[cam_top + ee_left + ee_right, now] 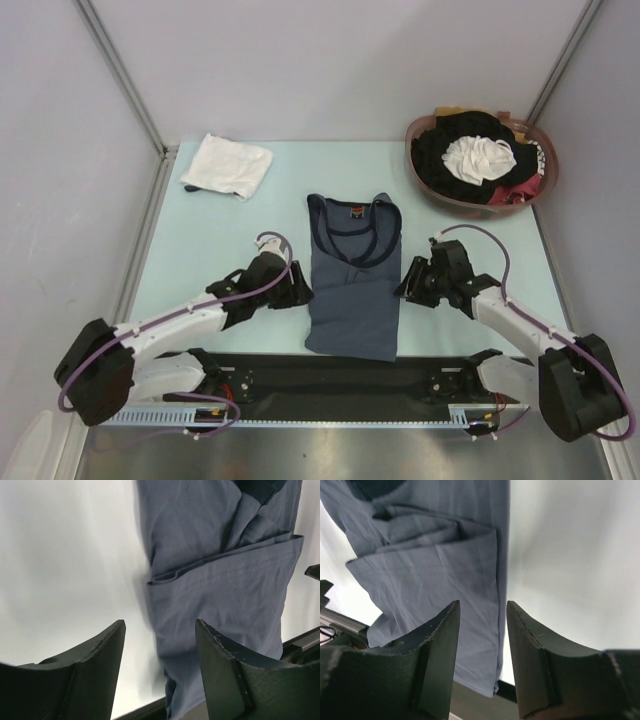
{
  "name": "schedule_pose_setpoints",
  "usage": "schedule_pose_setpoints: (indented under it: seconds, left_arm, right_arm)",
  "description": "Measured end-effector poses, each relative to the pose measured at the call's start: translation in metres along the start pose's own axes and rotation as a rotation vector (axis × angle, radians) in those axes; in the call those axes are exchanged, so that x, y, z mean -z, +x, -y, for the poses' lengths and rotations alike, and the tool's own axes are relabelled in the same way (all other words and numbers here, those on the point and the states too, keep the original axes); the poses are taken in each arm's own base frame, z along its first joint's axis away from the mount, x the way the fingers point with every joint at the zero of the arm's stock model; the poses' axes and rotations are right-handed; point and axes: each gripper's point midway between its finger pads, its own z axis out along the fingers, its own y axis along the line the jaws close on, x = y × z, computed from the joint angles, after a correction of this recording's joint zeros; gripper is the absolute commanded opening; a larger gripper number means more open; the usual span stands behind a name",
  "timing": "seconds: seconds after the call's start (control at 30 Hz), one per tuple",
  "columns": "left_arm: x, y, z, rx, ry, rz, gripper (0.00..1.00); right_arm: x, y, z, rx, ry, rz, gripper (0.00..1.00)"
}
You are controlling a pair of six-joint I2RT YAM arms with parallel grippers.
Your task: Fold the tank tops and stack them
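The slate grey-blue tank top [352,285] lies flat in the table's middle, sides folded in, straps at the far end. It also shows in the left wrist view [220,580] and the right wrist view [435,560]. A folded white top [228,164] lies at the far left; a bit of navy trim shows on it. My left gripper [300,285] is open and empty at the grey-blue top's left edge [160,625]. My right gripper [405,280] is open and empty at its right edge [482,607].
A brown basket [432,190] at the far right holds a jumble of black, white and red clothes. A black strip [340,375] runs along the table's near edge, just under the grey-blue top's hem. Grey walls close the table on three sides.
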Motion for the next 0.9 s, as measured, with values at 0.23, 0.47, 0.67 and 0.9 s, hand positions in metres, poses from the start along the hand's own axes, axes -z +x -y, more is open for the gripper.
schedule_pose_setpoints:
  seconds: [0.23, 0.47, 0.67, 0.9]
  left_arm:
    - [-0.022, -0.003, 0.011, -0.023, 0.025, -0.015, 0.58]
    - [-0.036, 0.006, 0.011, -0.024, 0.031, -0.053, 0.55]
    - [-0.043, 0.010, 0.004, -0.022, 0.001, -0.068, 0.41]
    - [-0.051, 0.009, 0.000, -0.014, -0.009, -0.069, 0.31]
  right_arm:
    - [-0.016, -0.018, -0.004, 0.023, 0.013, 0.023, 0.47]
    - [-0.026, -0.029, -0.001, 0.027, 0.023, 0.035, 0.46]
    - [-0.032, -0.031, 0.003, 0.026, 0.029, 0.034, 0.44]
    - [-0.039, -0.031, 0.001, 0.025, 0.008, 0.021, 0.37]
